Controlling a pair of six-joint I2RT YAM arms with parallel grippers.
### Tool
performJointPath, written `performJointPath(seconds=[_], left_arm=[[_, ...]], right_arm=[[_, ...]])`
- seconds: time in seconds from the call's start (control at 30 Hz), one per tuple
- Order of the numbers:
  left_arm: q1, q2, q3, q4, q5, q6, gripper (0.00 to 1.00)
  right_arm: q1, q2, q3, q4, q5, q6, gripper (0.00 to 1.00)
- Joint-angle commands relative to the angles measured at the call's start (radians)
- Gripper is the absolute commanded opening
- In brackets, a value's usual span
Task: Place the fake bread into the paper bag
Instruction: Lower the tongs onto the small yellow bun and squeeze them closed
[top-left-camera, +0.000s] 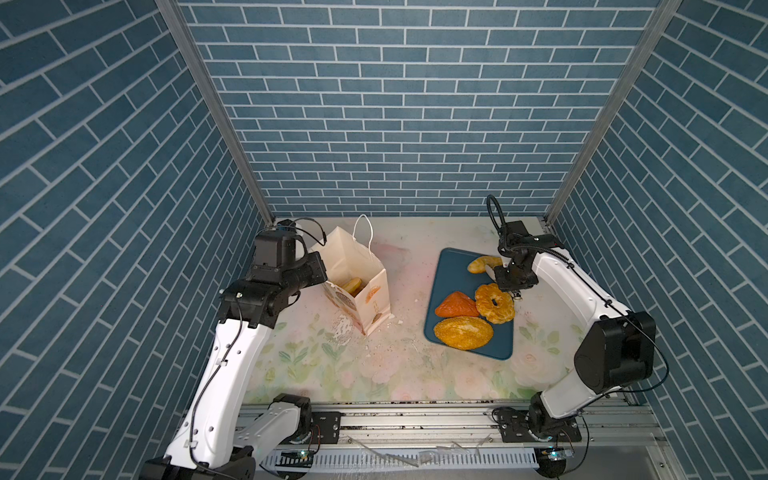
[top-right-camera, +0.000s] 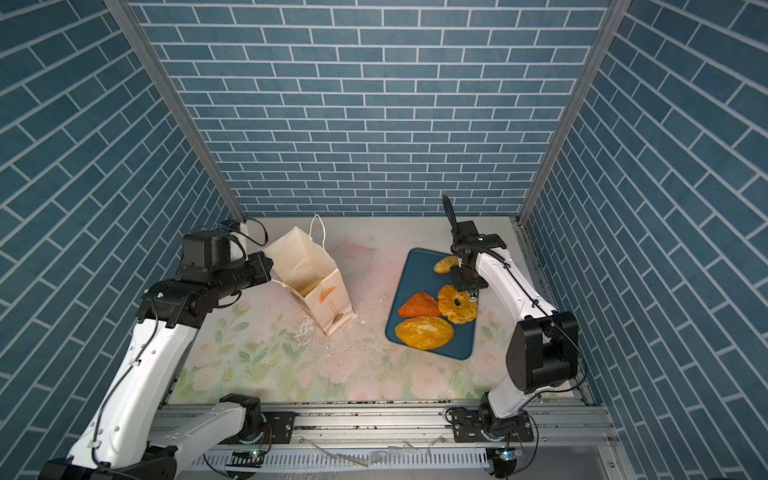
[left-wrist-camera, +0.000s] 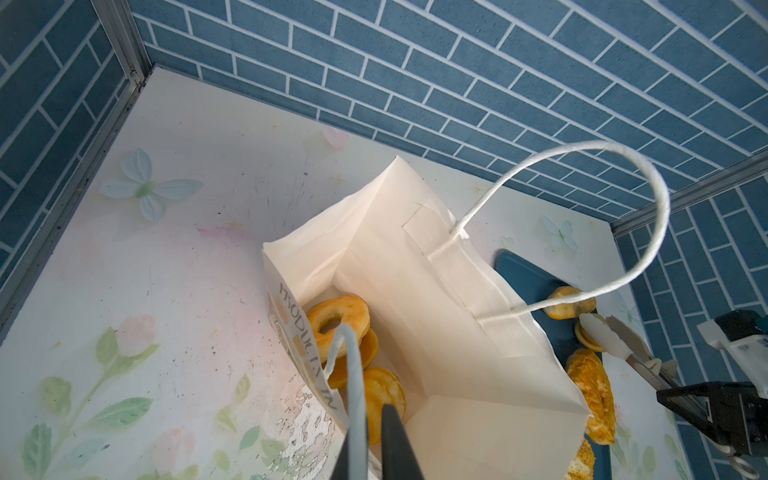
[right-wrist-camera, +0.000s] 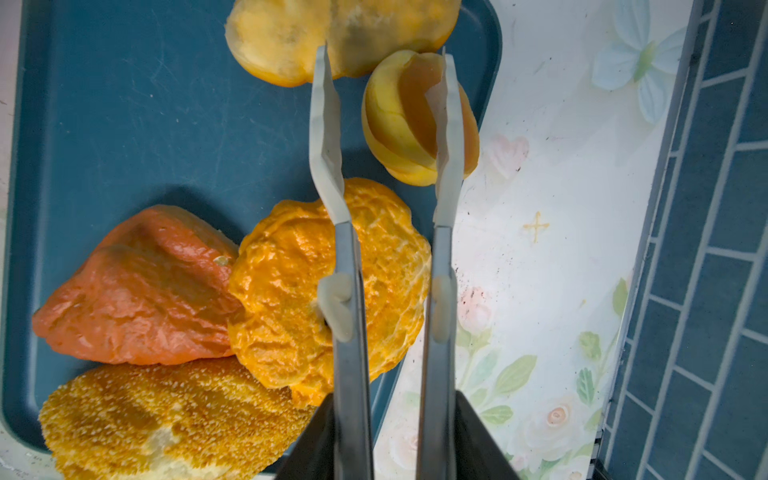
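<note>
Right wrist view: shows right hand parted, one finger lying over bun at tray edge (not gripped). Shift sideways to straddle bun, lower, then close. Noted left hand clenched on bag handle, holding mouth open.

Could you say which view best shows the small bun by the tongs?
The right wrist view: the small bun sits close, nearly whole, between the right gripper's tips. In both top views that gripper largely hides it; the left wrist view shows a sliver.
</note>
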Motion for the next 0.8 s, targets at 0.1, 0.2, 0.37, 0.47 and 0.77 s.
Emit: performJointPath(seconds=[0.1,0.2,0.37,0.47,0.77], left_arm=[[-0.005,-0.011,-0.002,0.000,-0.003,0.003,0.11],[-0.006,-0.013,-0.002,-0.002,-0.006,0.005,0.11],[-0.006,-0.013,0.001,-0.003,-0.006,0.007,0.11],[-0.006,-0.011,0.001,-0.001,-0.004,0.005,0.11],[-0.006,-0.009,0.001,0.005,-0.003,0.006,0.11]], right_arm=[[-0.005,0.005,-0.033,0.001,0.060,0.002,0.33],[-0.004,-0.008,-0.048,-0.001,0.065,0.001,0.27],[-0.003,-0.036,-0.053,-0.011,0.072,-0.005,0.18],[-0.004,-0.050,-0.051,-0.022,0.071,-0.006,0.16],[-0.001,-0.093,-0.036,-0.067,0.071,-0.009,0.10]])
